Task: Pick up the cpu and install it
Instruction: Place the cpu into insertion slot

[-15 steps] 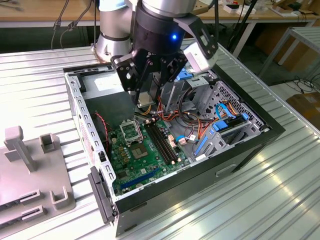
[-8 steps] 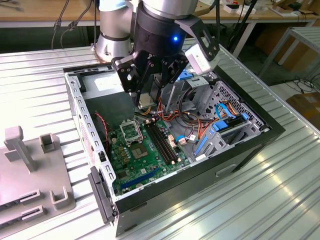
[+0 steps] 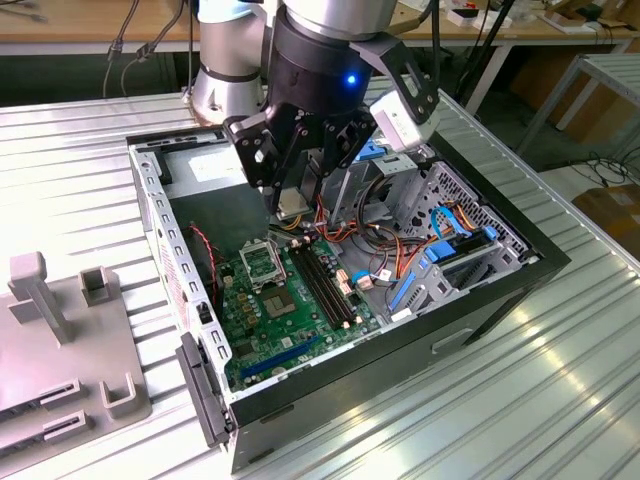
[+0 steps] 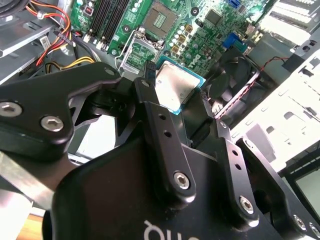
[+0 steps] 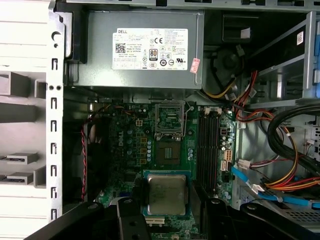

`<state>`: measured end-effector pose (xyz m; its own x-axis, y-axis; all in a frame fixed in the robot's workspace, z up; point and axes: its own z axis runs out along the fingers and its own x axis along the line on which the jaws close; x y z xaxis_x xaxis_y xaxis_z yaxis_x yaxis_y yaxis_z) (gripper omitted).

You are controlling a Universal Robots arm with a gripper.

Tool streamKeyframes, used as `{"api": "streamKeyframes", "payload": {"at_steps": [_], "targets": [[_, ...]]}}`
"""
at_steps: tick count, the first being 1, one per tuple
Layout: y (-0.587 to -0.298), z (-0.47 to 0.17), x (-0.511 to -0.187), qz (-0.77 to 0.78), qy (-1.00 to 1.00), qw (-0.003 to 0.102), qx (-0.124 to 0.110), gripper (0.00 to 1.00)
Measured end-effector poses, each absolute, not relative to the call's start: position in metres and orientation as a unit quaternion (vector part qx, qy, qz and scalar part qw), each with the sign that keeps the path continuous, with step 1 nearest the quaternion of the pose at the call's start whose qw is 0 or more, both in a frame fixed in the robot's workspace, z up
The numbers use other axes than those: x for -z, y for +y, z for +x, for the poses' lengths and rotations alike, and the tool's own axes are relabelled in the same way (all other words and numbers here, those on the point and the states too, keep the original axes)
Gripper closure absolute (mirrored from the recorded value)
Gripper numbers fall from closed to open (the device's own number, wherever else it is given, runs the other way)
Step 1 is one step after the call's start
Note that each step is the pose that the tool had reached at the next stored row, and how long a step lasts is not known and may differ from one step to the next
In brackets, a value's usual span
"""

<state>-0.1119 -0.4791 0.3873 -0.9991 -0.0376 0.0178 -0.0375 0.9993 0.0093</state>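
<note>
The cpu (image 5: 166, 194), a small flat square chip with a silver-grey top, is held level between the black fingers of my gripper (image 5: 167, 212). In the second wrist view the cpu (image 4: 176, 86) sits between the two fingertips of the gripper (image 4: 175, 90). In the exterior view the gripper (image 3: 295, 207) hangs inside the open computer case, over the back edge of the green motherboard (image 3: 290, 320), shut on the cpu (image 3: 291, 204). The metal-framed socket (image 3: 262, 265) lies just below and in front of it. In the first wrist view the socket (image 5: 170, 120) stands apart from the chip.
A grey power-supply box (image 5: 137, 50) fills the case's rear. Memory slots (image 3: 325, 285) run beside the socket. Red, yellow and blue cables (image 3: 400, 250) and a drive cage crowd the exterior view's right. A fan (image 4: 235, 75) sits by the case wall. Grey fixtures (image 3: 60, 330) stand on the ribbed table.
</note>
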Motion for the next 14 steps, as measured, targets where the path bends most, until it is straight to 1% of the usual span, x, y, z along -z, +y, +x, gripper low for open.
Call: {"api": "streamKeyframes", "payload": {"at_steps": [14], "targets": [[-0.4795,-0.1119,-0.3831,0.019,-1.0,0.009,0.005,0.53]]}}
